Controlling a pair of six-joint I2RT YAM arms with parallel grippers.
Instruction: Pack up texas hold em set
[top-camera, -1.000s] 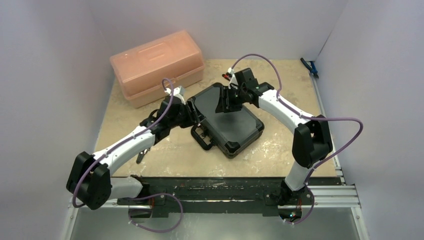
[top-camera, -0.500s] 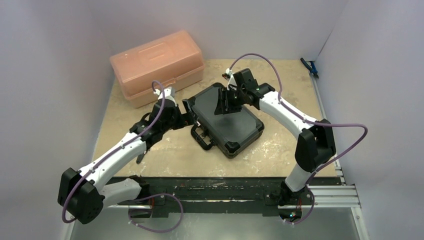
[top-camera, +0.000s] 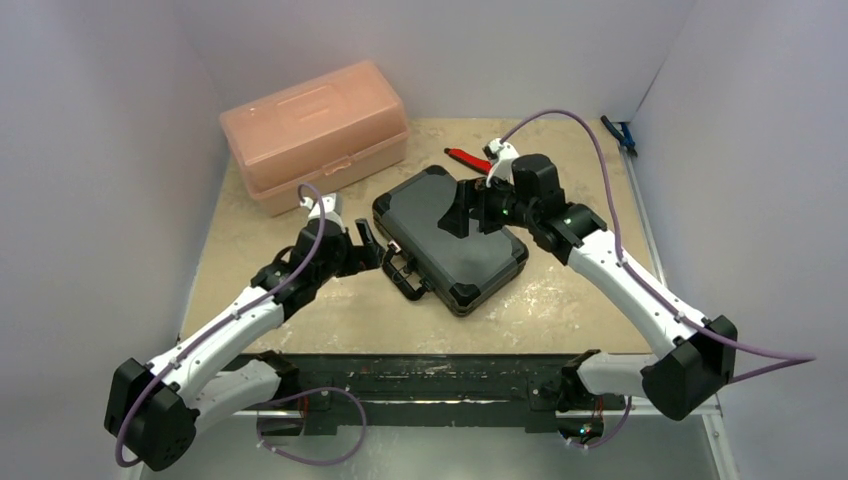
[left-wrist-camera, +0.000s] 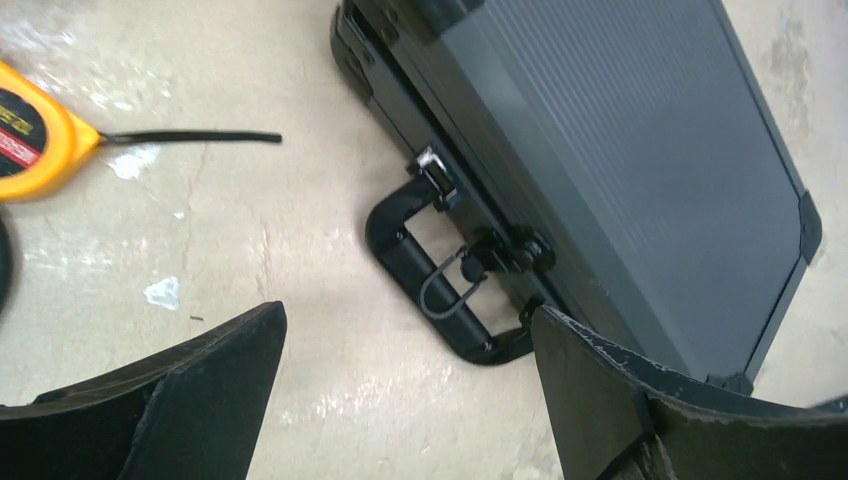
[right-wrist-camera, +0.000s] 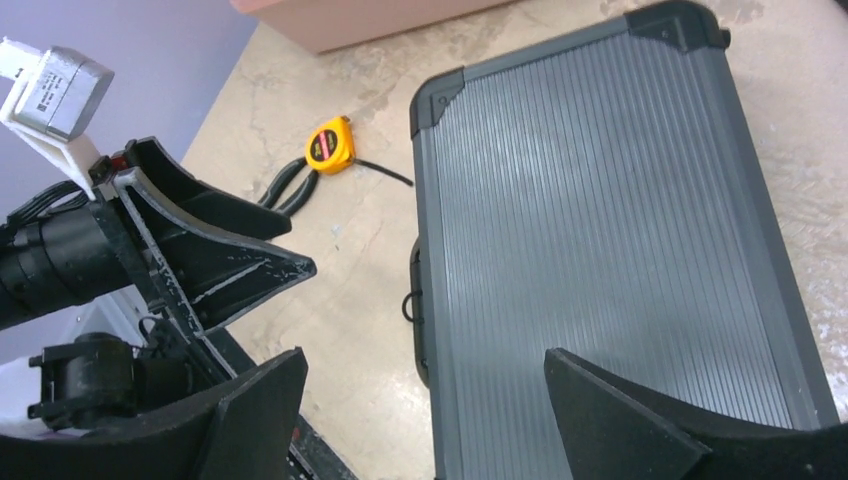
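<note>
Top external view puts the pink box (top-camera: 315, 130) in the far left corner of the tabletop (top-camera: 560, 300), well apart from the work. A yellow tape measure (left-wrist-camera: 25, 130) lies a little off to the left of the set.

Next comes the left hand (top-camera: 366, 243), spread wide and holding nothing. It is well above the tabletop, just left of the handle (top-camera: 404, 272). From the left wrist, the handle sits ahead, between the two fingers, with two latches (left-wrist-camera: 436, 168) on the edge above it. I cannot tell whether they are fastened.

The black case (top-camera: 470, 260) lies shut near the middle of the tabletop. Its long axis runs from far left to near right, and the handle side faces the near left corner. No chips, discs or dice show outside it.

Over the far part of the lid hangs the right hand (top-camera: 463, 216), also spread wide and empty. It does not touch the lid. Behind it, toward the far edge, lies a red-handled tool (top-camera: 466, 157).

The next move likely turns on the handle side, which faces the left hand, so the left arm is nearer the latches. The right arm is placed to press the lid from above.
</note>
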